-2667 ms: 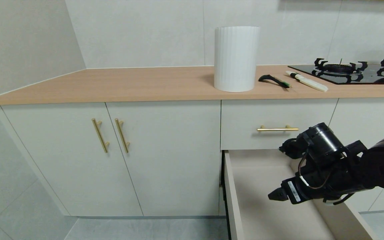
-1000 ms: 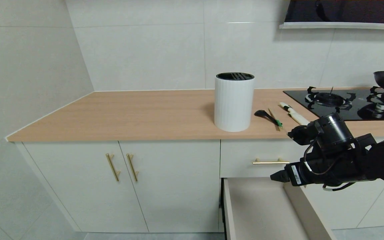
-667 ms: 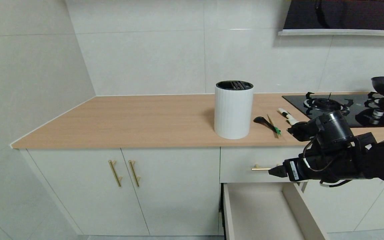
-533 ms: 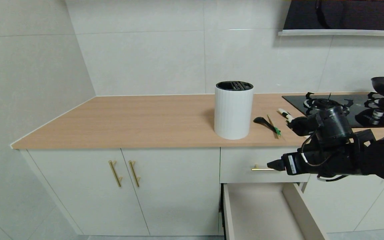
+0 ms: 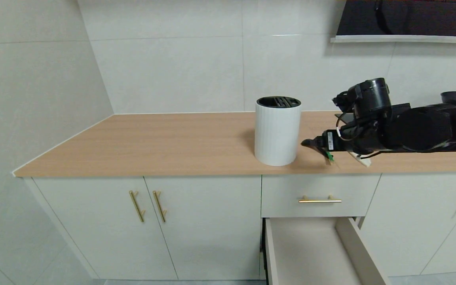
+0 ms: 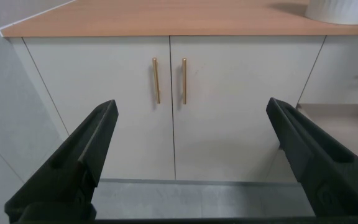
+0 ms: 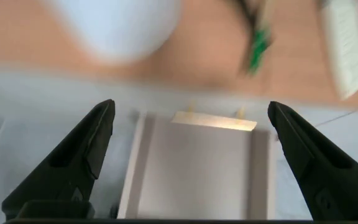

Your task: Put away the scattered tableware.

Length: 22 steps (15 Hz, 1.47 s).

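Right pincer [image 5: 310, 142] gapes wide and empty, its arm stretched level over the bench [image 5: 172, 146] from the right, tips near the white holder [image 5: 277, 130]. Beneath lie a green-tipped utensil [image 7: 257, 45] and a white knife [image 7: 347, 50], long axes front-to-back (the arm hides most of both in the head view). Left pincer [image 6: 191, 162], equally wide and empty, faces the cupboard doors [image 6: 166, 112].

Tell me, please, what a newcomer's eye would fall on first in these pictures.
The tall white ribbed holder stands on the wooden counter. Just beside it, the black right arm's open pincer hangs close to a few small utensils near the counter's front edge. Below, one drawer stands pulled out.
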{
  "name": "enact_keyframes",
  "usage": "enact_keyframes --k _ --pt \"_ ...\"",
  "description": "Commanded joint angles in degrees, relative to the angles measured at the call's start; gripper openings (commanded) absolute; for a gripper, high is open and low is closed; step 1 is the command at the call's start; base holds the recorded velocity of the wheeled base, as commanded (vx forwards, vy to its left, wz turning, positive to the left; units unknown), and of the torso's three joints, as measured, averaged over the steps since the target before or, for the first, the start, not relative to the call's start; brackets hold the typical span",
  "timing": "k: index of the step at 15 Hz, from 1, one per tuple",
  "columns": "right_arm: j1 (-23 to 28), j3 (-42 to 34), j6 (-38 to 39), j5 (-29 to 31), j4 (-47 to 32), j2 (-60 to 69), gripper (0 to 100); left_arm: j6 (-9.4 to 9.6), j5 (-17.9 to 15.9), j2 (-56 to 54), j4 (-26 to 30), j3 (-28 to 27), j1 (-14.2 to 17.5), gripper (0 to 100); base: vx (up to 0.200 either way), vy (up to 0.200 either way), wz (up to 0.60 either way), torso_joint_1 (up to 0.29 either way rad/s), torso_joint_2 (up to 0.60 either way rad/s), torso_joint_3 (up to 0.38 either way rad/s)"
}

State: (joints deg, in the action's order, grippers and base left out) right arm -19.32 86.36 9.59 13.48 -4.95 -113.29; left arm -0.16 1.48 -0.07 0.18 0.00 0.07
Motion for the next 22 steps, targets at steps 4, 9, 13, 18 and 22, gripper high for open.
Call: enact_keyframes --k 4,9,13,18,22 --pt "4.82 7.95 0.43 1.28 -0.68 -11.52 100 -0.02 0.02 0.07 -0.01 0.0 0.01 100 0.0 0.0 0.0 0.0 0.0 0.0" --pt "5.52 9.53 0.34 1.81 -0.85 -14.86 100 -0.02 0.02 0.07 -0.01 0.0 0.01 100 0.0 0.0 0.0 0.0 0.0 0.0" --pt "5.7 10.85 0.43 1.81 -3.93 -15.91 100 -0.02 0.02 0.07 -0.01 0.0 0.01 100 0.0 0.0 0.0 0.0 0.0 0.0" --pt "5.7 11.2 0.51 1.72 -3.84 -16.7 0 -0.02 0.02 0.07 -0.01 0.0 0.01 100 0.0 0.0 0.0 0.0 0.0 0.0" --pt "6.23 11.99 0.95 1.81 -3.84 -17.05 0 -0.02 0.02 0.07 -0.01 0.0 0.01 100 0.0 0.0 0.0 0.0 0.0 0.0"
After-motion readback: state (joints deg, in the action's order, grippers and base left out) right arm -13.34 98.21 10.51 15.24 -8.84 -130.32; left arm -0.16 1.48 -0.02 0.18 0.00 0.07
